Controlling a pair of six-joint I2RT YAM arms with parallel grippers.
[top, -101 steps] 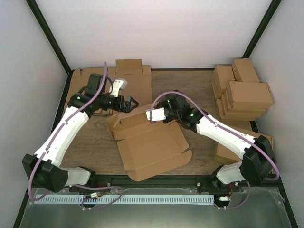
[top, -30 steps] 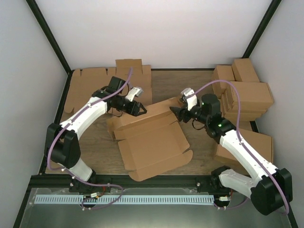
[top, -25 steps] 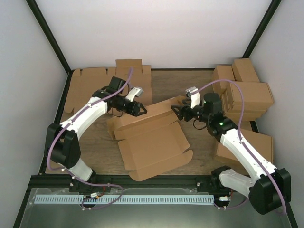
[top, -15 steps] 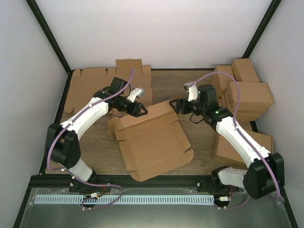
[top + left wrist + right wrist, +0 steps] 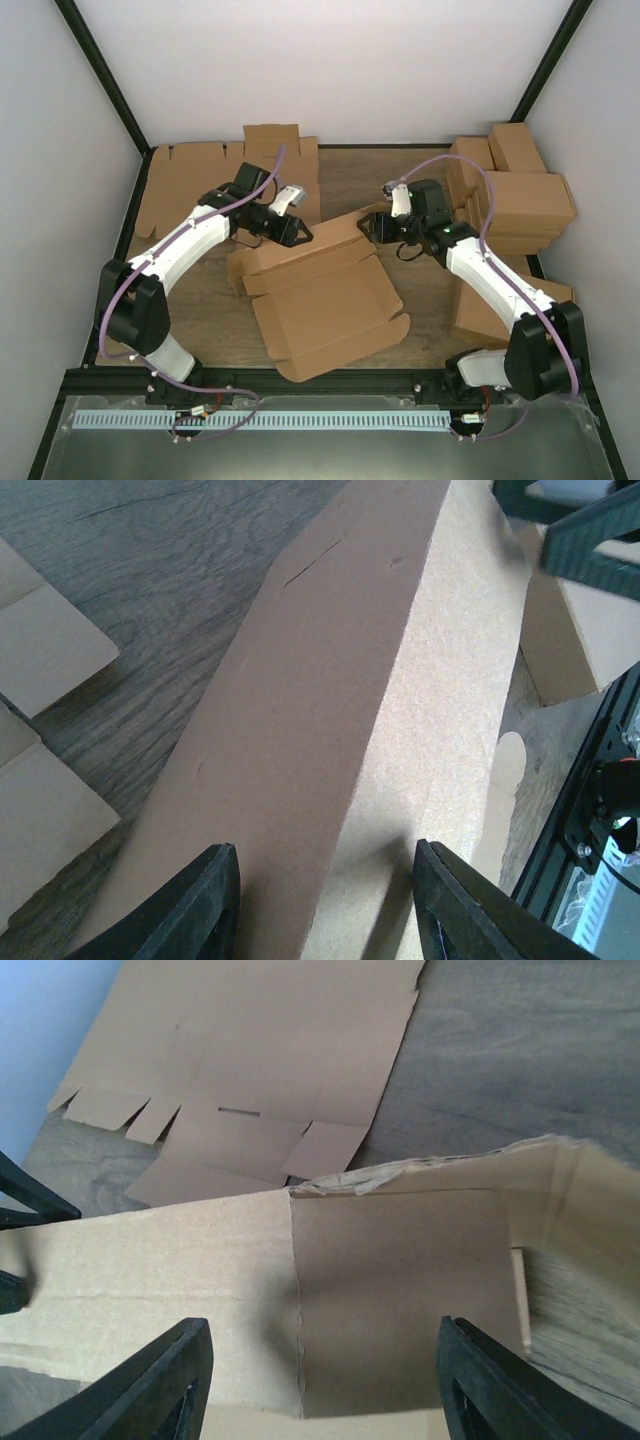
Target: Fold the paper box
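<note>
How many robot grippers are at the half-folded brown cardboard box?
2. The black left gripper at the far-left edge of the brown cardboard paper box, the black right gripper at its far-right corner. None hidden.

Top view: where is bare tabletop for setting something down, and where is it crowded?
Free: far middle of the table, between flat sheets and cartons; also near-left of the paper box. Crowded: both far corners.

The paper box (image 5: 325, 300) is matt brown cardboard, faintly grainy, rough at one torn edge; the table (image 5: 355, 175) is dull wood.
</note>
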